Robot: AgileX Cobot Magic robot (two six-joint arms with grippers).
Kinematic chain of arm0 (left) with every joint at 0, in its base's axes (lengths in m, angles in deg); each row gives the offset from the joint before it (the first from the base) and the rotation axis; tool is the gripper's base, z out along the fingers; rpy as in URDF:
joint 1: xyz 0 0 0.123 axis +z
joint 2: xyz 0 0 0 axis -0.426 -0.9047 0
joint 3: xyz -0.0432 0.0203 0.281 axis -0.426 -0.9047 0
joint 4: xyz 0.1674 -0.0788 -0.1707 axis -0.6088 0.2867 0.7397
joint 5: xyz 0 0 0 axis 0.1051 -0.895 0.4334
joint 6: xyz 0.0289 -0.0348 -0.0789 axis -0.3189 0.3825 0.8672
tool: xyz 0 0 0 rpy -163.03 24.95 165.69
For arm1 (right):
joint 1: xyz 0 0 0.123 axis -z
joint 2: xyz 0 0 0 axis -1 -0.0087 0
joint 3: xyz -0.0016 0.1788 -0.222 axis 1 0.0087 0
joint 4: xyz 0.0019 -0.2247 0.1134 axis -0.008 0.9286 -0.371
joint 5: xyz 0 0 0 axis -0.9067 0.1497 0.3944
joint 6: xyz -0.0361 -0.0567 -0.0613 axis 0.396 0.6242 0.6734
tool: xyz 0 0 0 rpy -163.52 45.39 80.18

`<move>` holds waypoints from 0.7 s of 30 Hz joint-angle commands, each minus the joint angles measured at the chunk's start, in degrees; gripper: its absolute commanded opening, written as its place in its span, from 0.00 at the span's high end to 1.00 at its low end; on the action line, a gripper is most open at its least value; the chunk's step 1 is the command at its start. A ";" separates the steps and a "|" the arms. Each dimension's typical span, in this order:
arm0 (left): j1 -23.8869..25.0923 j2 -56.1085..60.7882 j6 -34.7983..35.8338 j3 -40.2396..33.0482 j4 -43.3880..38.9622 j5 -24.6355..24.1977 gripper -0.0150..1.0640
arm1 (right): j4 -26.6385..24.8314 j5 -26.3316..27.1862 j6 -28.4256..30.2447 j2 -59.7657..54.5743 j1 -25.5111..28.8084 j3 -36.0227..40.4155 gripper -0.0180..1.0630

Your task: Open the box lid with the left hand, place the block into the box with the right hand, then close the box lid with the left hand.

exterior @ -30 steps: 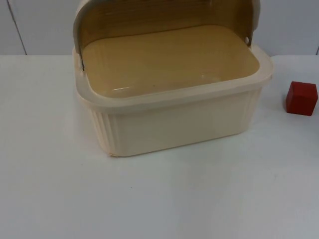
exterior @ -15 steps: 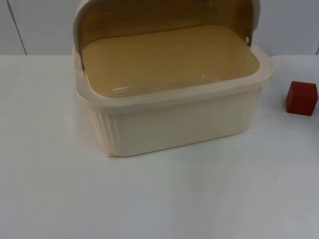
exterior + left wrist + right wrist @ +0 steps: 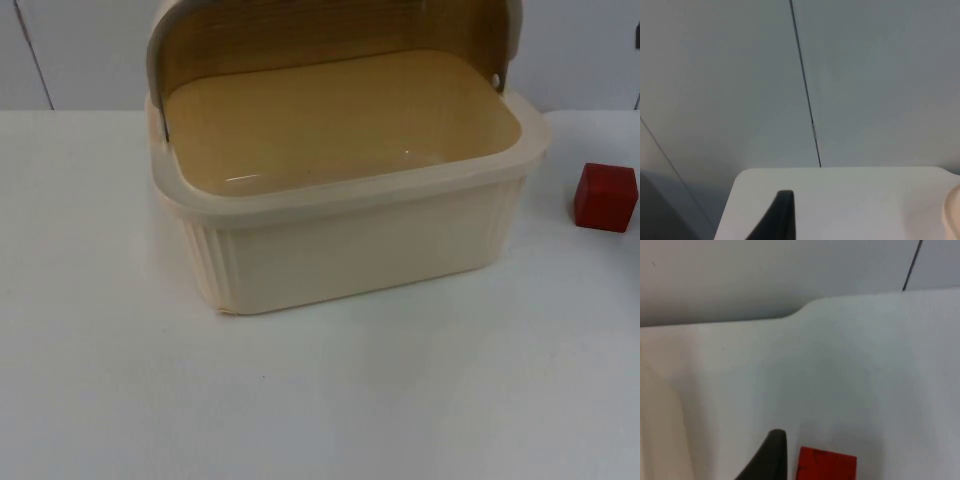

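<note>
A cream box [image 3: 360, 250] stands mid-table with its lid [image 3: 330, 30] rolled back over the far side, and the tan inside is bare. A red block [image 3: 605, 197] sits on the table to the right of the box, apart from it. My right gripper [image 3: 771, 457] hovers well above the red block [image 3: 826, 466], with the box's wall [image 3: 657, 415] to its left. My left gripper [image 3: 781, 217] hangs off by the table's far left corner, facing the grey wall, and a sliver of the box [image 3: 954, 215] shows beside it.
The grey partition wall [image 3: 80, 50] closes off the table behind the box. White table top [image 3: 330, 400] stretches in front of the box and to its left. The block lies close to the table's right side.
A dark bit of the right arm has appeared at the upper right edge of the top view. Box, lid and block have not moved.
</note>
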 commanded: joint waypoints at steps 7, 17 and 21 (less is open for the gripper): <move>0.13 -0.30 0.34 -0.14 -2.26 -0.15 0.02 | -0.05 2.47 -7.61 -9.14 -0.10 -0.43 0.01; 0.13 -0.30 0.34 -0.14 -2.48 -0.15 0.02 | -0.05 5.33 -8.84 -15.06 -0.57 -0.51 0.01; 0.13 -0.30 0.34 -0.14 -3.45 -0.15 0.02 | -0.05 6.29 -8.84 -16.05 -1.05 -0.94 0.01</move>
